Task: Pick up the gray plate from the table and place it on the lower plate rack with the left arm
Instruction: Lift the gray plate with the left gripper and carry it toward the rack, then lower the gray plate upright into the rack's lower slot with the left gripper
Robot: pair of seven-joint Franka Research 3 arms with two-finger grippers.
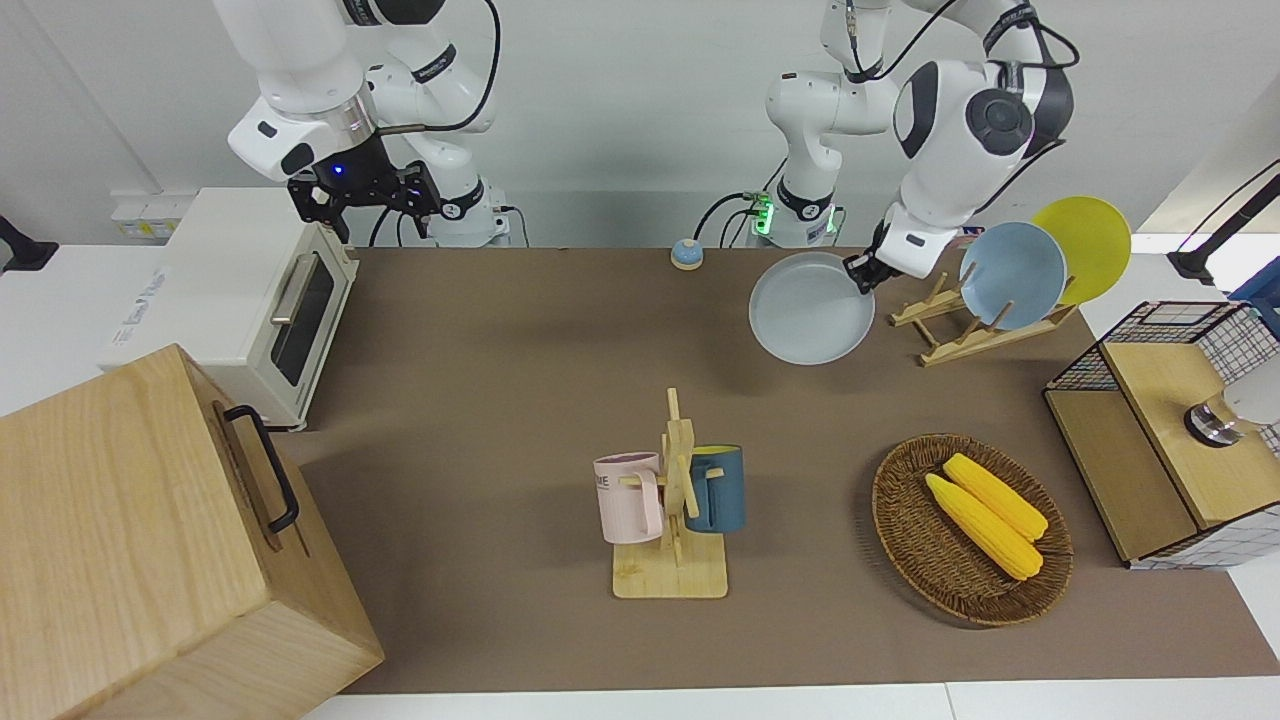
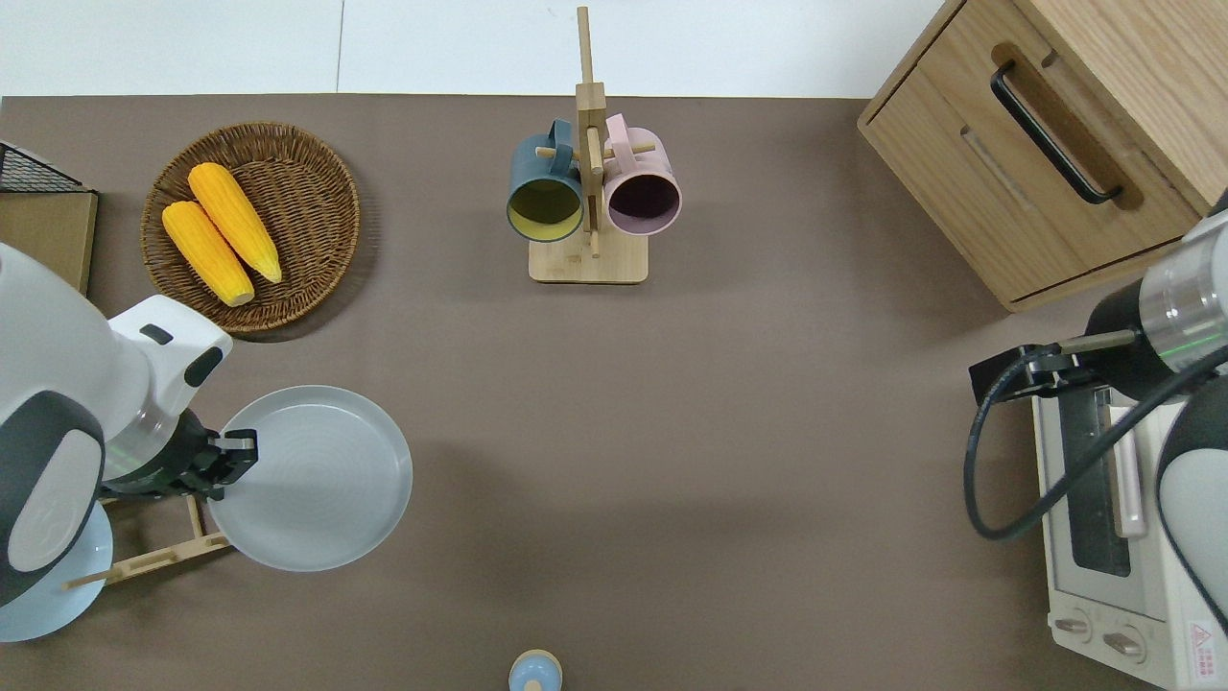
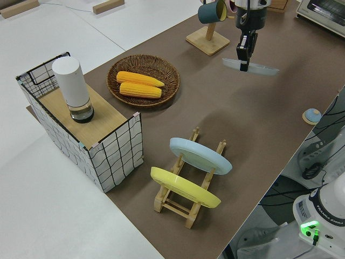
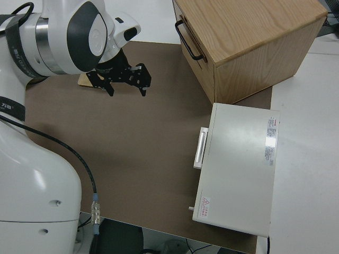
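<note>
Gripping the gray plate [image 2: 312, 477] by its rim, my left gripper [image 2: 233, 454] holds it airborne beside the rack [image 2: 153, 552]. Right arm parked, its fingers [image 4: 142, 79] apart.

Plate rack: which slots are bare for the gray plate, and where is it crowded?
The rack's slots toward the table's middle are bare, bordered by the blue plate. Its other end is crowded: the yellow plate stands next to the blue one. The left gripper holds the gray plate in the air, overlapping the rack's bare end in the overhead view. The right arm is parked.
</note>
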